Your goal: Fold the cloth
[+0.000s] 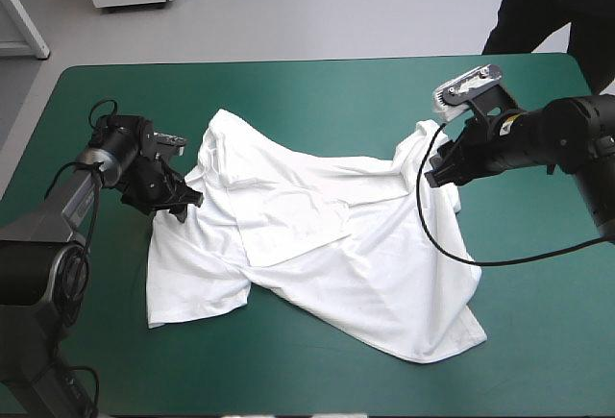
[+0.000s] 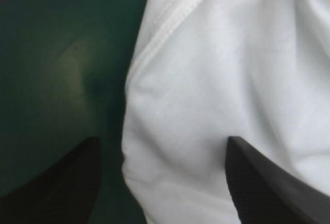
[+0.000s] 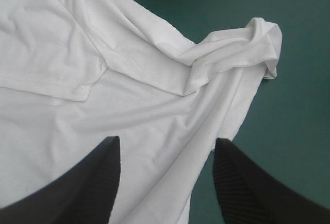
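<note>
Straddling the T-shirt [image 2: 216, 80] edge, left jaws apart.

High camera looked forward and down from behind, taking in the whole table [image 1: 288, 91]. Left wrist camera sat tight over the T-shirt [image 2: 216, 105] edge, and the right wrist camera looked from farther off. All three shared the T-shirt.

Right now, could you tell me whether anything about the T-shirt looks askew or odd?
The T-shirt lies spread but crooked and wrinkled: a flap is doubled over its middle, and the corner by the right gripper is bunched up.
</note>
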Controlling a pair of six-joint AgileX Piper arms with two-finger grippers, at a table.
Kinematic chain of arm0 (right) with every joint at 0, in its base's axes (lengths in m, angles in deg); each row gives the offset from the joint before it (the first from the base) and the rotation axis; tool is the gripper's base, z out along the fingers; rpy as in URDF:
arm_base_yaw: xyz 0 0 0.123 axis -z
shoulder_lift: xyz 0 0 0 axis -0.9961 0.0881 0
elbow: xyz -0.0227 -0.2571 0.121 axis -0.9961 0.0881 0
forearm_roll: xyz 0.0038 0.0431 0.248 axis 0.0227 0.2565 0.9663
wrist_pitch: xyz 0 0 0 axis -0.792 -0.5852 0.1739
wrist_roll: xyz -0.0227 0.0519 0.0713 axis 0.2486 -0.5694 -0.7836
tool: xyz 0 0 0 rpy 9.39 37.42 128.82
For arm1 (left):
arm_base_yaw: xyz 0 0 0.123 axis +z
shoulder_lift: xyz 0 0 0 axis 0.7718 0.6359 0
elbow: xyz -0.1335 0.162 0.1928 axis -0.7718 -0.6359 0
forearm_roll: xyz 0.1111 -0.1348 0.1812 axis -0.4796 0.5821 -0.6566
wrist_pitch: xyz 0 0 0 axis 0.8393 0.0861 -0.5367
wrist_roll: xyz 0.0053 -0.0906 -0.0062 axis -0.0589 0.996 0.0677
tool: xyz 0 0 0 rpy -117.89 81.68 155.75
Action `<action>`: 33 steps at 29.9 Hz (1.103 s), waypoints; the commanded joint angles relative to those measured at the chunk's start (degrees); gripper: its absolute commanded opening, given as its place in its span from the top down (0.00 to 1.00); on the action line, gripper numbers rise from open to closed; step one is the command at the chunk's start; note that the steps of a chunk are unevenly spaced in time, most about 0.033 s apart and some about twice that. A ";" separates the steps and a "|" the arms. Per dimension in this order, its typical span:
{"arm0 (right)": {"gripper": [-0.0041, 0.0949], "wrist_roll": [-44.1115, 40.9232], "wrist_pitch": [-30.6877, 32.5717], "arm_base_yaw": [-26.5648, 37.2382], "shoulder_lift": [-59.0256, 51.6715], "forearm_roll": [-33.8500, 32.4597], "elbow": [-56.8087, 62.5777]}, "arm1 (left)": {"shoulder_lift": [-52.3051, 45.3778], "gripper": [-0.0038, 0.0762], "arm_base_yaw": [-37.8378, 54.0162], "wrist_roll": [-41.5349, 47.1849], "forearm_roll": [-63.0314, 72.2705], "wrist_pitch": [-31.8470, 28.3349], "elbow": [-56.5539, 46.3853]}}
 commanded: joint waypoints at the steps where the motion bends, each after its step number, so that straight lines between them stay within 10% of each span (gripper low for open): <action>1: 0.44 -0.01 -2.64 -0.02 -2.70 -0.21 -1.27 | -1.23 0.33 0.09 -0.10 1.04 -0.71 1.23; 5: 0.45 -0.01 -2.78 -0.02 -3.25 -0.90 -1.27 | 0.33 0.42 0.09 -0.82 2.93 -0.08 1.23; 11: 0.47 -0.45 -2.91 -0.02 -3.48 -0.79 -1.27 | 1.99 0.98 0.09 -2.65 3.39 -0.28 1.23; 23: 0.47 -1.59 -5.90 -0.02 -3.37 -0.79 -1.27 | 3.32 0.98 5.20 5.29 -10.81 -0.94 5.03; 33: 0.47 -2.56 -6.81 -1.82 -1.67 -0.95 -1.27 | 7.34 0.98 18.44 4.47 -3.75 -0.91 28.45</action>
